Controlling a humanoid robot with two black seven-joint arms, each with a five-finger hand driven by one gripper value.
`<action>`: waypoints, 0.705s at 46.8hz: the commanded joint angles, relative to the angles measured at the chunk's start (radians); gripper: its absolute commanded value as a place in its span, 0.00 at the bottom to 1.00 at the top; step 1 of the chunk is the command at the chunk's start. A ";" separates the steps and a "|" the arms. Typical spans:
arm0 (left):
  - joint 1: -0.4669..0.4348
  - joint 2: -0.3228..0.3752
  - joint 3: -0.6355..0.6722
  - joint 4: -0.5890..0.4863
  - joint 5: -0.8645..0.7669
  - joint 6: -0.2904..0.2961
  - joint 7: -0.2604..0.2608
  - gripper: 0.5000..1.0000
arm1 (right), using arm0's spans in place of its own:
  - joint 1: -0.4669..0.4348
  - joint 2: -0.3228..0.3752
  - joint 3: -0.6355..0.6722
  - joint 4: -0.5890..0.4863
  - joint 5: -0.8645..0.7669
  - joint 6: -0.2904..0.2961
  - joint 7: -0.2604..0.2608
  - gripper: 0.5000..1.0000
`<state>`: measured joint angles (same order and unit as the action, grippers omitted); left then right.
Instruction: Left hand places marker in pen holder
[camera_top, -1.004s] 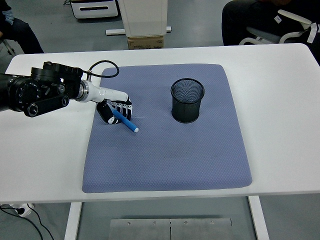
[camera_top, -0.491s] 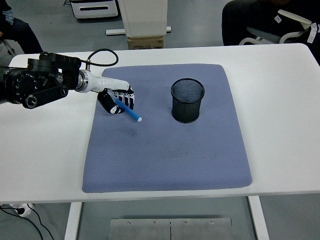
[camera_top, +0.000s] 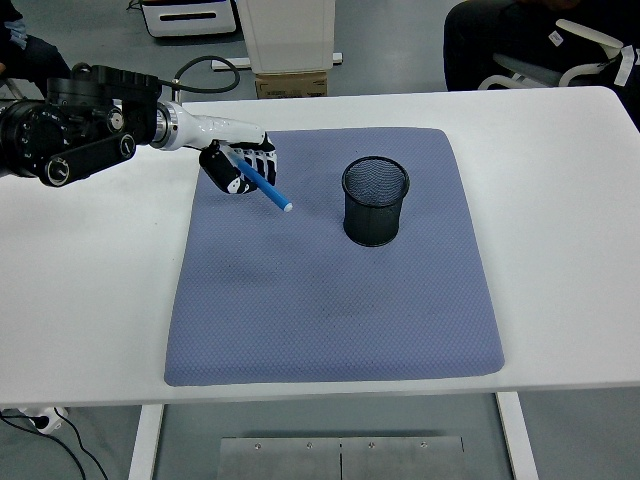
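Within the left hand, marker juts rightward.

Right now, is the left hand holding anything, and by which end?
Yes: the left hand grips the blue marker by its upper end; the lower tip sticks out toward the pen holder.

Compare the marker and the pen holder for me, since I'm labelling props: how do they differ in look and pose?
The marker is a slim blue stick; the pen holder is a wide black mesh cup. The marker is gripped in the left hand and slants down to the right, while the pen holder stands upright with its mouth open and nothing visible inside. The marker is held above the blue mat; the pen holder rests on it. Both are over that mat.
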<state>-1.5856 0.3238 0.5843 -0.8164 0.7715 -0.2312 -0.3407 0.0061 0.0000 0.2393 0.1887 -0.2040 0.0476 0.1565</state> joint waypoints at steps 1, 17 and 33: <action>-0.010 0.000 -0.003 0.005 0.000 -0.002 0.000 0.00 | 0.000 0.000 0.000 0.000 0.000 0.000 0.000 1.00; -0.034 -0.012 -0.063 0.017 0.000 -0.014 0.002 0.00 | 0.000 0.000 0.000 0.000 0.000 0.000 0.000 1.00; -0.028 -0.107 -0.112 0.091 -0.087 -0.014 0.000 0.00 | 0.000 0.000 0.000 0.000 0.000 0.000 0.000 1.00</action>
<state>-1.6125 0.2375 0.4724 -0.7364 0.7019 -0.2457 -0.3403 0.0063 0.0000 0.2393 0.1887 -0.2040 0.0476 0.1565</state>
